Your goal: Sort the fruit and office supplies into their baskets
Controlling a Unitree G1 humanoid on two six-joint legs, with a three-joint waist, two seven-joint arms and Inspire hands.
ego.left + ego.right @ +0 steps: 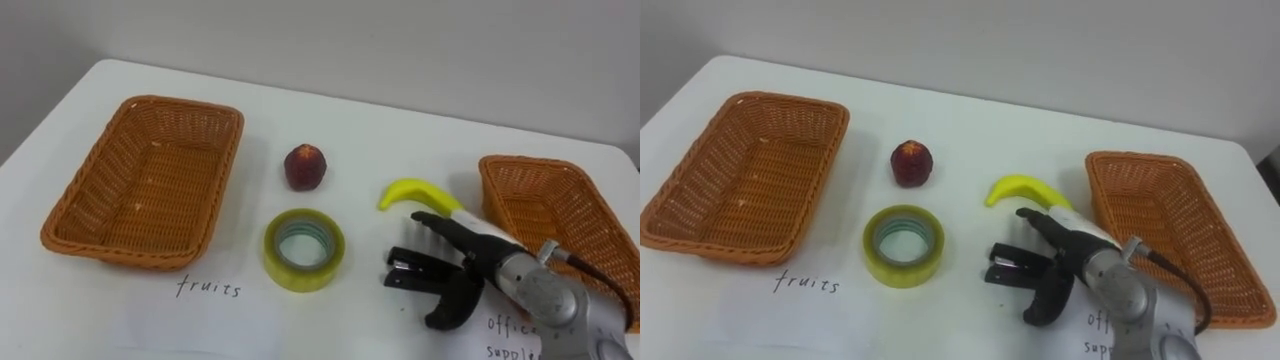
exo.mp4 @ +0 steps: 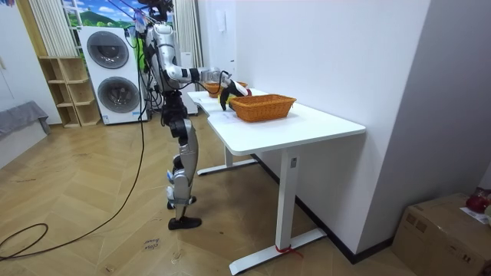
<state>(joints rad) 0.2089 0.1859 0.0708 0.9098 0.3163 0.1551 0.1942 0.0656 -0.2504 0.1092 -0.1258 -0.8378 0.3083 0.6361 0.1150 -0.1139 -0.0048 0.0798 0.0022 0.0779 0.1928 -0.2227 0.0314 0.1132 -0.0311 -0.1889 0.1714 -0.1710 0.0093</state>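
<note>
A dark red peach (image 1: 305, 167) lies on the white table (image 1: 400, 130) between two wicker baskets. In front of it sits a yellow-green tape roll (image 1: 303, 250). A yellow banana (image 1: 412, 192) lies further right, and a black stapler (image 1: 410, 270) just in front of it. My right hand (image 1: 490, 255) reaches in from the lower right, open, with its fingers above the stapler and its thumb below it, the stapler in the gap. The left basket (image 1: 70, 215) stands over a "fruits" label, and the right basket (image 1: 500, 195) is beside my hand. Both baskets hold nothing.
Handwritten paper labels (image 1: 505, 335) lie at the front edge of the table: one under the left basket (image 1: 210, 289), one by my right wrist. In the room view I stand at the table's long front side, with washing machines (image 2: 115, 73) behind.
</note>
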